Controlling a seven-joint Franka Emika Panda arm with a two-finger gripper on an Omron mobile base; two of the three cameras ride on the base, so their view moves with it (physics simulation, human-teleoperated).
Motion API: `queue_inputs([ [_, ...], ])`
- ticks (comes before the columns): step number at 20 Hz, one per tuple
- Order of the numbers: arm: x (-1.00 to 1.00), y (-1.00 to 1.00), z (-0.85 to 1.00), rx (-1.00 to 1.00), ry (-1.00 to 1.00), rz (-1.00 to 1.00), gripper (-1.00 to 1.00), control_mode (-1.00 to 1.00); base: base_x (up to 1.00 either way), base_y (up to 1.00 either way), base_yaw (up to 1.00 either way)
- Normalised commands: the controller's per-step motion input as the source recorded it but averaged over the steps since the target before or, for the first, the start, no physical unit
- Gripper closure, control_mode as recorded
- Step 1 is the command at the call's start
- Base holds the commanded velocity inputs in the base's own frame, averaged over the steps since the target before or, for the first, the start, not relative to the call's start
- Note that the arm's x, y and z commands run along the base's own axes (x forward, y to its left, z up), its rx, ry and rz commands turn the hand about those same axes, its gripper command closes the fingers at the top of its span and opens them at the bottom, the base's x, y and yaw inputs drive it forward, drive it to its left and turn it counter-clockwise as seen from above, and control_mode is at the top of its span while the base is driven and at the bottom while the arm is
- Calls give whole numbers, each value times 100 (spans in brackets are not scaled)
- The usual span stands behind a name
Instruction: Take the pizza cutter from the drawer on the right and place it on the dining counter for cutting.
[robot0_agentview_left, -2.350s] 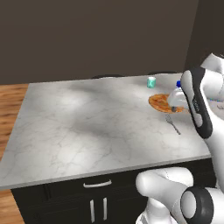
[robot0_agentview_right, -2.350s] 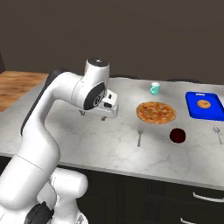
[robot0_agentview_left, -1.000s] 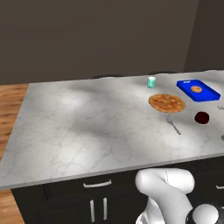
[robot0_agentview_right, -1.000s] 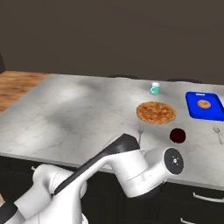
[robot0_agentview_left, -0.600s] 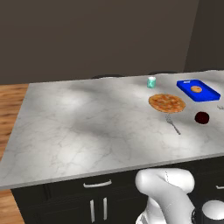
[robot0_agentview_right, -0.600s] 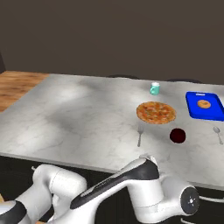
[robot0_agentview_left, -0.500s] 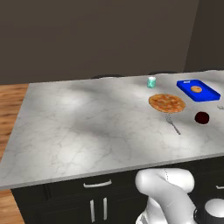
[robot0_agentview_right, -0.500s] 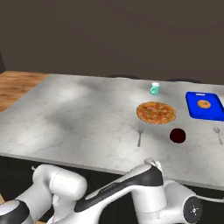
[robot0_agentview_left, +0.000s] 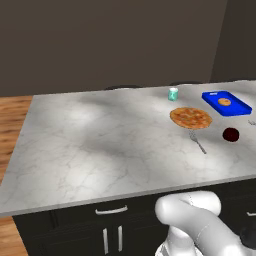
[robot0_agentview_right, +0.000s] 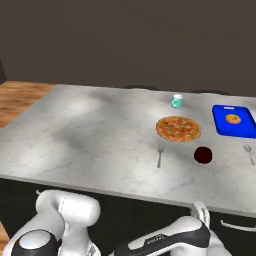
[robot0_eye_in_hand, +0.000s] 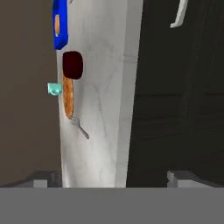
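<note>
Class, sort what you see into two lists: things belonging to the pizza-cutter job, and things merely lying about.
Job:
dining counter
cabinet fronts with a silver handle
gripper, open

Lying about:
pizza
blue tray
teal cup
fork
spoon
dark red round thing

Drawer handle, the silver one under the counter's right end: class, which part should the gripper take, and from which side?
Take the drawer handle mid-bar, coming straight in from the room side, below the dining counter edge. It is a slim bar seemingly standing off the black front, so the open gripper could close across it.
</note>
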Motion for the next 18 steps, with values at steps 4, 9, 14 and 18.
queue_inputs([
  [4,0,-80,-51,17,-11,-15,-100,-100,0,0,0],
  [9,0,-71,-52,10,-9,-9,-100,-100,0,0,0],
  [14,3,-51,-50,1,-11,-7,-100,-100,0,0,0],
  [18,18,-38,-39,0,-7,-4,-100,-100,0,0,0],
])
